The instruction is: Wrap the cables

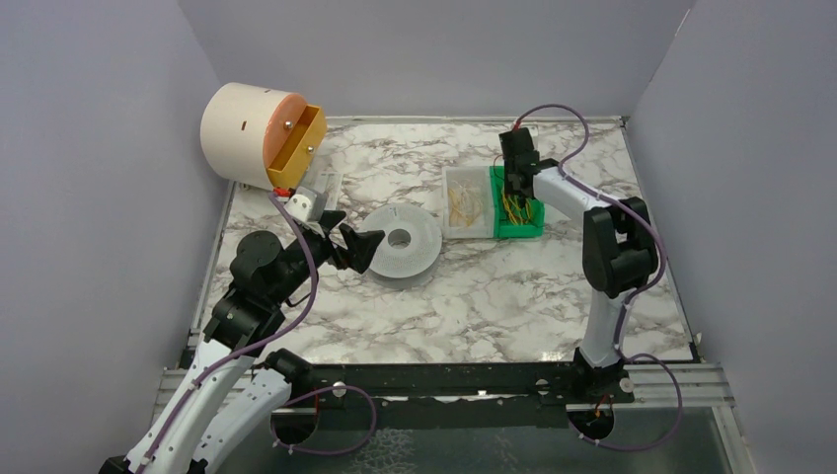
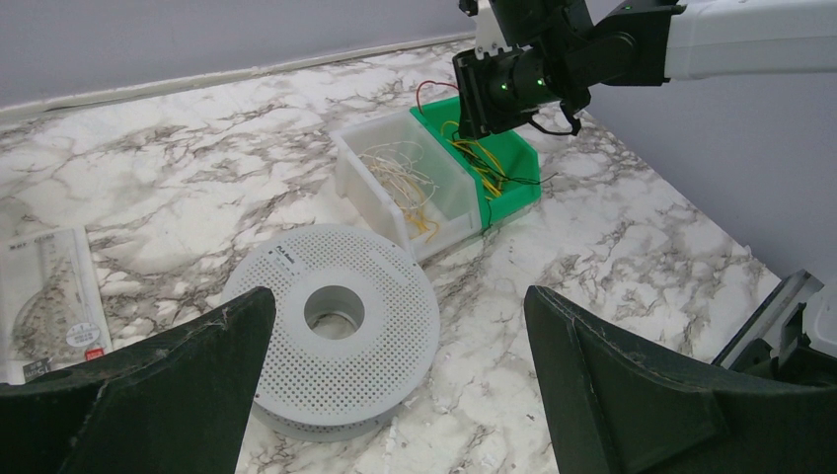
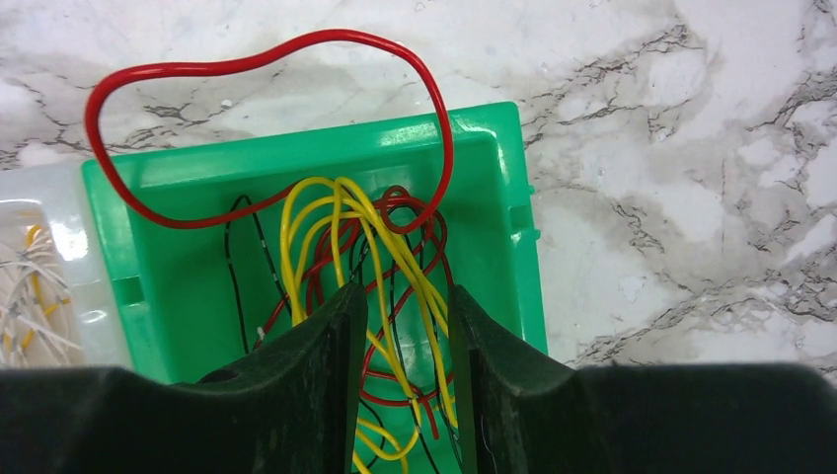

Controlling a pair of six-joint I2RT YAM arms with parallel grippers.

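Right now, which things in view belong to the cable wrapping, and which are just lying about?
Job: cables; green bin holding them; right hand, fingers astride them; spool, probably; white bin of pale wires, probably.
Lying about: cylinder; packet.

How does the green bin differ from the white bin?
The green bin is opaque; the white bin is translucent. The green bin holds yellow, red and black cables; the white bin holds pale and yellow wires. The right gripper hangs over the green bin, not the white bin. Both are open-topped.
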